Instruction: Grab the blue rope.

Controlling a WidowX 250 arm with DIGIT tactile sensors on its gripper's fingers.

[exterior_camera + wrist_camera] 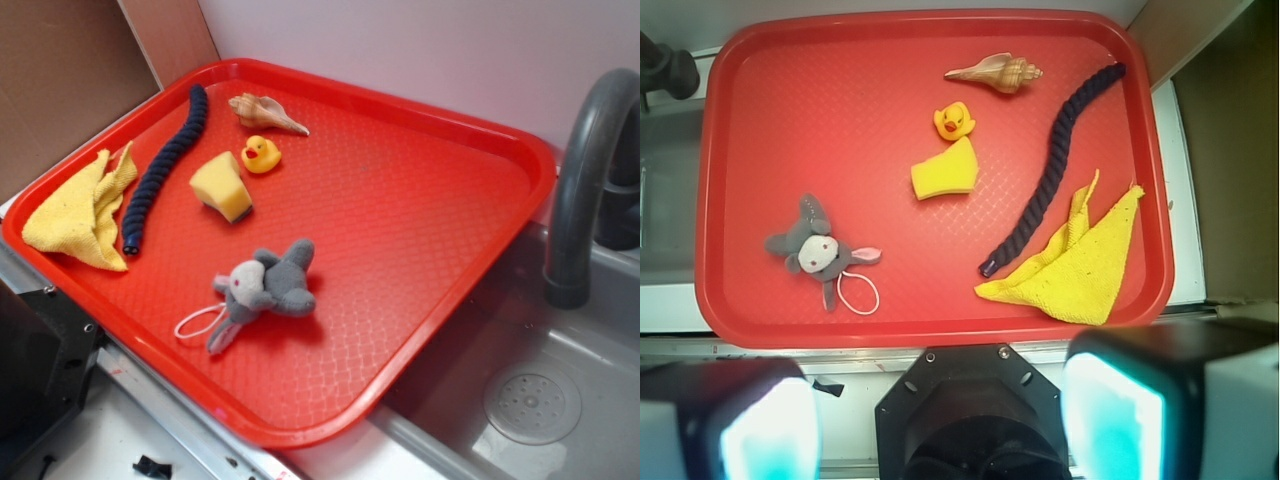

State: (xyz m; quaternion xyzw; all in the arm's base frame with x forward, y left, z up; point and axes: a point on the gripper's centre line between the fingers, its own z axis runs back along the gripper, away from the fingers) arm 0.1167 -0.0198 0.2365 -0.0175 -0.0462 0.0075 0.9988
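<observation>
On the red tray [420, 90], the blue rope [163, 165] lies slightly curved along the yellow cloth [83, 212], touching its edge. The gripper [940, 420] hangs above the tray's near rim, fingers [1112, 420] apart, holding nothing.

Red tray [420, 130] — on it the blue rope [165, 165], yellow cloth [80, 215], seashell [265, 112], rubber duck [260, 153], yellow sponge [222, 185], grey plush toy [265, 288].

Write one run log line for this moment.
phase: before reach | gripper: open, above tray edge | blue rope: untouched, beside yellow cloth
</observation>
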